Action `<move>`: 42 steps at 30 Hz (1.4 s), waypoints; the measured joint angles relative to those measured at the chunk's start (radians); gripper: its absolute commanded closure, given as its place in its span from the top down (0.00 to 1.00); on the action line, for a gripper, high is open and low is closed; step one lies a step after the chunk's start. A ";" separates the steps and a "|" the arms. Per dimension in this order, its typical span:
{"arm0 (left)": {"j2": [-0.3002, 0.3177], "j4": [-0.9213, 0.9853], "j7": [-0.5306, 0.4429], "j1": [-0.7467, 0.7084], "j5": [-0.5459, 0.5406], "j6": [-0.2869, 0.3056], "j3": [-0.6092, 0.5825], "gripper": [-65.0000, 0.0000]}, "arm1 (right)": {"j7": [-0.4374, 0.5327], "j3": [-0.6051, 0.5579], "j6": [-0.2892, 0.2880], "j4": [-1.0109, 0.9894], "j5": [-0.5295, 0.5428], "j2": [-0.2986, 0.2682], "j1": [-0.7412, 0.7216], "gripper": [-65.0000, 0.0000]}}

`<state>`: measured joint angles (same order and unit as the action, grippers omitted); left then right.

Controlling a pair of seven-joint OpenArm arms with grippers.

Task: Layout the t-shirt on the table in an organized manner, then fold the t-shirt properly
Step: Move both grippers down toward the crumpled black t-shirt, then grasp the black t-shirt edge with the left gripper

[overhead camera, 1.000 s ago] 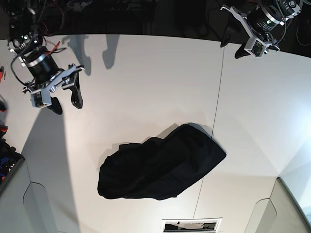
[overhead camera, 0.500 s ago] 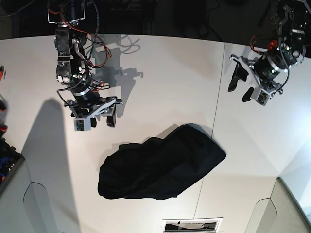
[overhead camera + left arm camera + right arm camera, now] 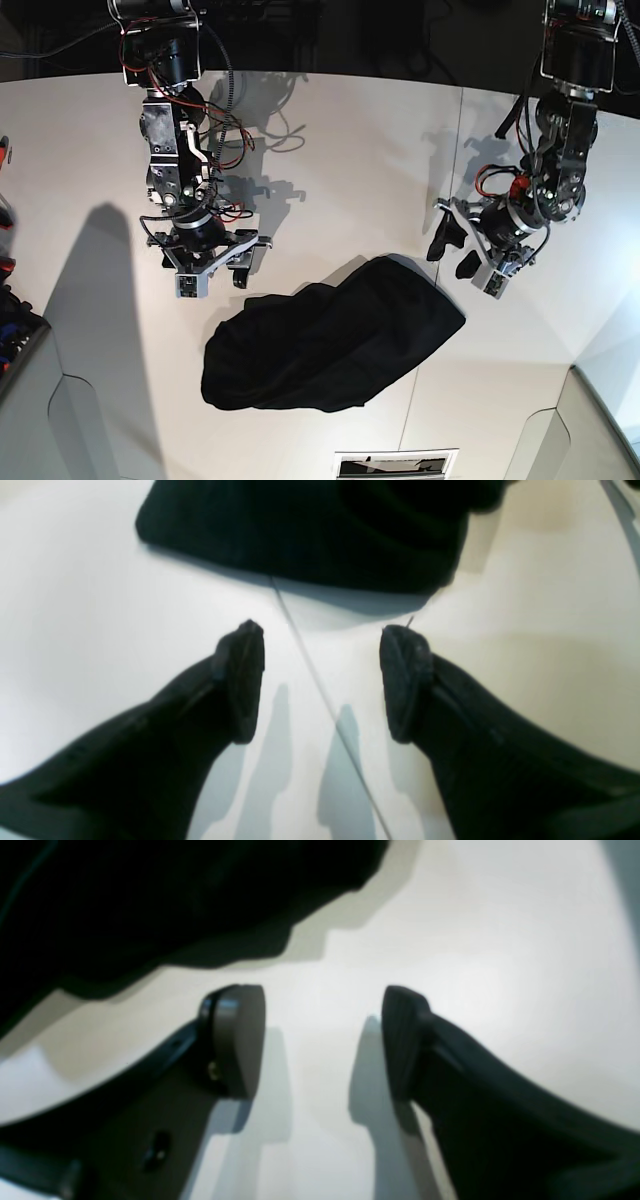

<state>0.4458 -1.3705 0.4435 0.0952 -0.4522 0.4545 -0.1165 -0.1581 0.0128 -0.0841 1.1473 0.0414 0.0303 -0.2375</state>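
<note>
T-shirt (image 3: 330, 335) lies bunched on desk (image 3: 330, 160); left end effector (image 3: 452, 250) and right end effector (image 3: 212, 271) both spread, empty.

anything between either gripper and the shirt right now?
Nothing visible. The left gripper is open over bare table, straddling a panel seam, with the t-shirt just ahead of its fingertips. The right gripper is also open, only white tabletop between it and the cloth edge.
</note>
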 measured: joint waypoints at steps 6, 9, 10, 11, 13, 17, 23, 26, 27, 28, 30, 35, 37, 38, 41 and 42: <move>-0.070 0.123 -0.026 0.087 0.039 0.000 -0.001 0.60 | 0.000 0.001 0.002 -0.002 -0.002 -0.002 -0.001 0.56; -0.100 0.183 -0.061 0.124 0.084 -0.001 0.000 0.60 | 0.000 0.001 0.002 -0.002 -0.002 -0.002 -0.001 0.56; -0.111 0.208 -0.075 0.139 0.104 -0.001 0.000 0.60 | 0.000 0.000 0.002 -0.002 -0.001 -0.002 -0.001 0.56; -0.122 0.234 -0.090 0.151 0.111 -0.002 0.000 0.60 | 0.000 0.000 0.002 -0.002 -0.002 -0.002 -0.001 0.56; -0.146 0.285 -0.104 0.176 0.145 0.000 -0.001 0.60 | 0.000 0.001 0.002 -0.002 -0.001 -0.002 -0.001 0.56; -0.174 0.332 -0.154 0.203 0.193 -0.006 -0.029 0.57 | 0.001 0.001 0.002 -0.002 -0.001 0.000 -0.001 0.56; -0.162 0.313 -0.134 0.199 0.188 0.027 -0.040 0.00 | 0.002 0.001 0.002 -0.002 -0.001 0.003 -0.001 0.56; -0.126 0.223 -0.068 0.181 0.156 0.043 -0.039 0.00 | -0.002 0.001 0.002 -0.002 -0.003 0.003 0.002 0.56; -0.108 0.175 -0.043 0.173 0.134 0.047 -0.034 0.00 | -0.002 0.001 0.002 -0.002 -0.004 0.003 0.003 0.56; -0.088 0.115 -0.016 0.166 0.116 0.046 -0.027 0.00 | 0.002 0.000 0.002 -0.002 -0.005 0.003 0.008 0.56; -0.042 -0.029 0.039 0.157 0.059 0.044 -0.004 0.00 | 0.010 0.000 0.002 -0.002 -0.005 0.003 0.017 0.56; 0.082 -0.390 0.150 0.142 -0.071 0.046 0.026 0.00 | 0.039 0.000 -0.001 0.002 -0.006 0.003 0.043 0.56; 0.106 -0.521 0.160 0.138 -0.068 0.047 0.025 0.00 | 0.045 0.000 0.000 0.005 -0.007 0.003 0.051 0.56; 0.118 -0.587 0.160 0.139 -0.069 0.047 0.025 0.00 | 0.048 0.000 0.000 0.006 -0.007 0.003 0.056 0.56; 0.132 -0.767 0.147 0.146 -0.079 0.051 0.025 0.00 | 0.063 0.000 -0.002 0.008 -0.006 0.003 0.069 0.56; 0.134 -0.811 0.143 0.146 -0.085 0.055 0.025 0.00 | 0.068 0.000 -0.002 0.010 -0.006 0.003 0.075 0.56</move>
<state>0.5793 -2.1811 0.5865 0.2417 -0.5369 0.5095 -0.0914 -0.0902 0.0128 -0.0860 1.1572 0.0357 0.0334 -0.1627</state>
